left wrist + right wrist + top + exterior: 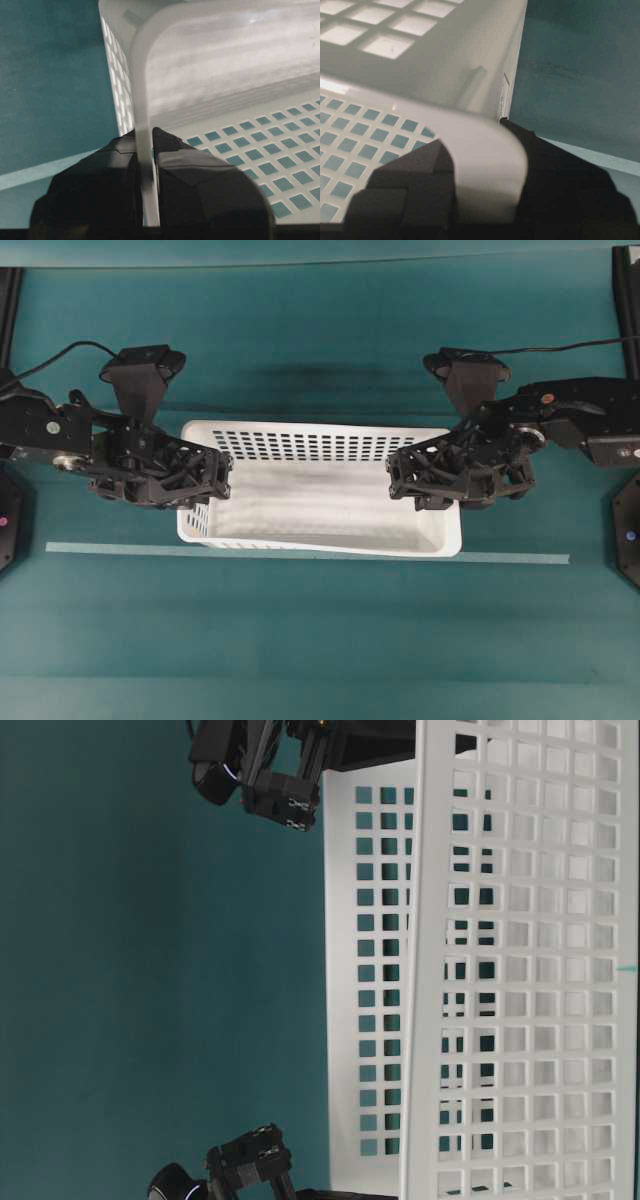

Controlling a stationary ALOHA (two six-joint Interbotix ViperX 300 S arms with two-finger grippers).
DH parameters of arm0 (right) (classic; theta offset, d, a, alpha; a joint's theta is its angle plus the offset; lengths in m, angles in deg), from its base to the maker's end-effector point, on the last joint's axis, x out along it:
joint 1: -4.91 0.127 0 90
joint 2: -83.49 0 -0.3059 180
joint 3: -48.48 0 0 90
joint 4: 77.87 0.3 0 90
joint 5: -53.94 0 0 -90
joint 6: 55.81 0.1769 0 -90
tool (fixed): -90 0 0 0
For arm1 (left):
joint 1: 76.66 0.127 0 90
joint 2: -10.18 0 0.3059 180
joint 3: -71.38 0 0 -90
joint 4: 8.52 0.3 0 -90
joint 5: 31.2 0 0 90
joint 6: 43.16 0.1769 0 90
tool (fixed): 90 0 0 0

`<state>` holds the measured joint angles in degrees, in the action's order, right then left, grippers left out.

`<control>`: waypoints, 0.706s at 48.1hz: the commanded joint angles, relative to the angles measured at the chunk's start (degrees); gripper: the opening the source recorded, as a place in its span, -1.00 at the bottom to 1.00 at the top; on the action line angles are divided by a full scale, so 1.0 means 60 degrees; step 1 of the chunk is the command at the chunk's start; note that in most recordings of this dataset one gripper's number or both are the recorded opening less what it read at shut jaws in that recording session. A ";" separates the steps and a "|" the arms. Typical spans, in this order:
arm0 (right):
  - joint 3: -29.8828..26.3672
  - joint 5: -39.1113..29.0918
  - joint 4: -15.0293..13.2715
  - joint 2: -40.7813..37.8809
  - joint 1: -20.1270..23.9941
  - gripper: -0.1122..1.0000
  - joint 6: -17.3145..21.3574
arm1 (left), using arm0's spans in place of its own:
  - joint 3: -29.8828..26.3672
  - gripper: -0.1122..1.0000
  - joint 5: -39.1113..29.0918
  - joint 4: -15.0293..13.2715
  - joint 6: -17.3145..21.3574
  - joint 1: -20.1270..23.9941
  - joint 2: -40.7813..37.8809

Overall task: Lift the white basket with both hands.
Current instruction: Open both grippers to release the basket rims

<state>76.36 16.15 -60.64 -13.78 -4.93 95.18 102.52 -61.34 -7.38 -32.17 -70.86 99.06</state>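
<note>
left end effector (148, 170): clamped on the thin rim of the white basket (330, 490) at its left short wall, one finger (95, 190) outside, the other inside, almost touching across the plastic.
right end effector (485, 170): pinching the broad rolled rim at the basket's right short wall, jaws held narrowly apart by the rim, one finger (405, 185) inside, the other outside.
white basket: spans between the two end effectors near the middle of the surface (320, 640), open side up, nothing visible inside; whether its floor touches the surface cannot be told.
tape strip (520, 559): pale line across the teal surface, passing just under the basket's near edge.
arms: each reaches in from its own side.
</note>
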 commanded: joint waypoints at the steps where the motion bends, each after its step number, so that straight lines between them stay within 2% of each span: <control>1: -0.0073 0.0146 0.0029 -0.0249 0.0029 -0.46 -0.0381 | -0.0015 -0.78 0.0161 0.0103 0.0146 0.0088 -0.0190; 11: -0.0088 0.0146 0.0029 -0.0249 -0.0044 -0.46 -0.0410 | 0.0117 -0.78 0.0381 0.0103 0.0146 0.0088 -0.0132; 14: -0.0088 0.0132 0.0029 -0.0234 -0.0044 -0.34 -0.0396 | 0.0132 -0.76 0.0381 0.0088 0.0176 0.0088 -0.0117; 18: -0.0073 0.0088 0.0059 -0.0220 -0.0059 -0.06 -0.0396 | 0.0146 -0.66 0.0381 0.0103 0.0176 0.0088 -0.0117; 25: -0.0073 0.0132 0.0073 -0.0220 -0.0044 0.48 -0.0381 | 0.0146 -0.34 0.0586 0.0103 0.0161 0.0103 -0.0117; 28: -0.0073 0.0146 0.0015 -0.0220 -0.0103 0.65 -0.0410 | 0.0132 -0.10 0.0688 0.0103 0.0132 0.0088 -0.0117; 34: -0.0073 0.0264 -0.0161 -0.0205 -0.0322 0.78 -0.0498 | 0.0073 0.38 0.0820 0.0103 0.0117 0.0088 -0.0117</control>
<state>76.27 16.94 -61.00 -13.78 -5.99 92.46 103.75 -57.04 -7.02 -31.38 -70.42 99.06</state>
